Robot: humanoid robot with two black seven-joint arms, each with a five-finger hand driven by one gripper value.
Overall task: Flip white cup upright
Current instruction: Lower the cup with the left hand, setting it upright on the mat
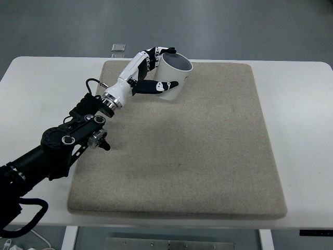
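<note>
**Left hand clamped on the white cup at the mat's far edge**

The left hand [148, 70] reaches in from the lower left, its dark arm crossing the left edge of the beige mat [208, 156] and ending in a white forearm shell. Its fingers [160, 51] are wrapped around the white cup [174, 77]: the upper ones curl over the far side of the rim, while the thumb presses along the cup's near wall, so the cup sits clamped between them. The cup is tilted, its open mouth facing up and slightly away, showing a grey interior. Its base shows just below the thumb; whether it rests on the fabric of the mat or is held above it cannot be told. The mat lies on a white desk [31, 78]. Beyond the fingers, past the desk's far edge, a small clear object [119, 49] lies on the grey floor.
</note>
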